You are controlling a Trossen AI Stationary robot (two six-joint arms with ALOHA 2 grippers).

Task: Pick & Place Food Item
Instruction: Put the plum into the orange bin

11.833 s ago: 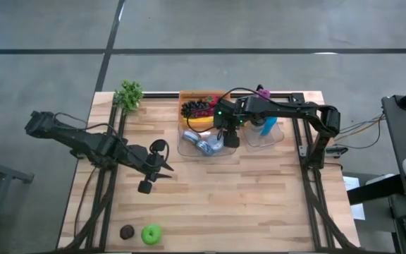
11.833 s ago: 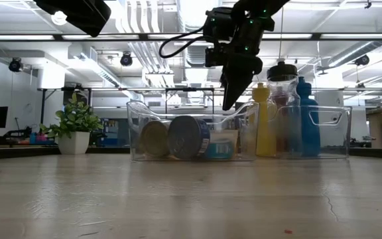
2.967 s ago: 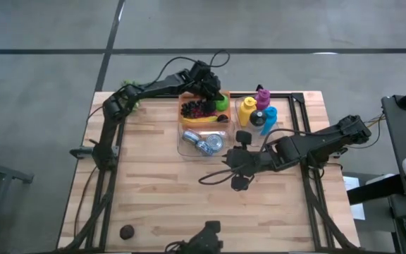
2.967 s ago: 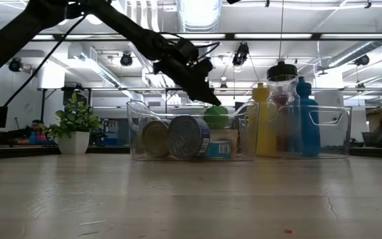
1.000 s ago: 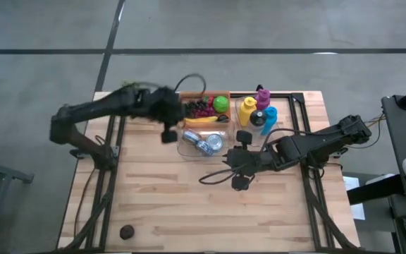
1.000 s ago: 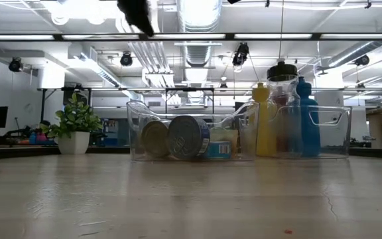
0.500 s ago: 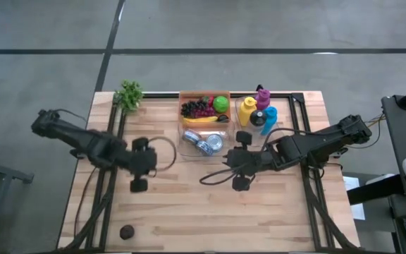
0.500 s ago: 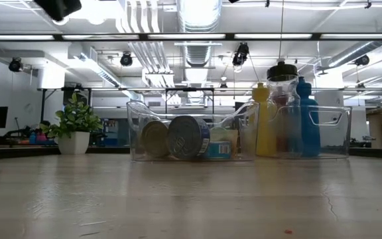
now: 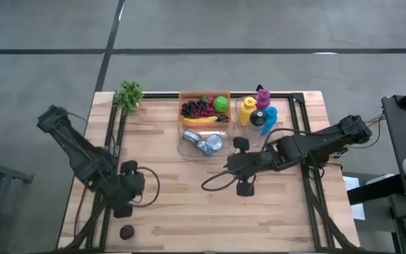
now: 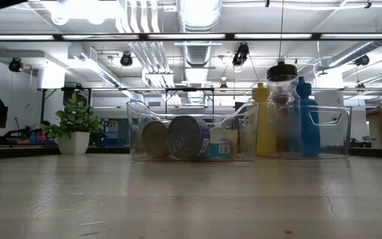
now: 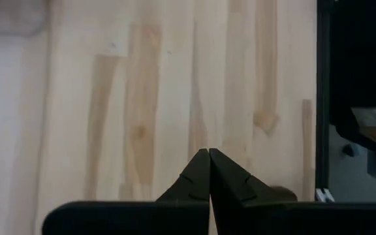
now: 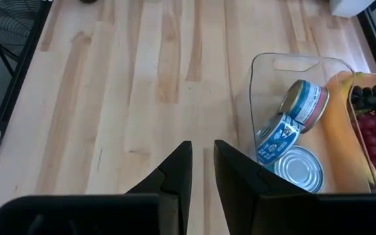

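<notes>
Hovering over the near left of the tabletop (image 9: 189,212), the left gripper (image 9: 123,209) is carrying nothing, fingers pressed together, just beside the dark round food item (image 9: 126,231). To pick it well, it is needing to spread them and centre over it. Mid-table, the right gripper (image 9: 244,189) is waiting, fingers narrowly parted. Farther off, the clear bin (image 9: 187,147) and fruit tray (image 9: 204,96) are holding food.

pale matt wooden plank tabletop (image 9: 189,190); glossy clear plastic bin (image 10: 192,131); shiny round metal cans (image 12: 297,166); matt black gripper fingers (image 11: 198,175).
</notes>
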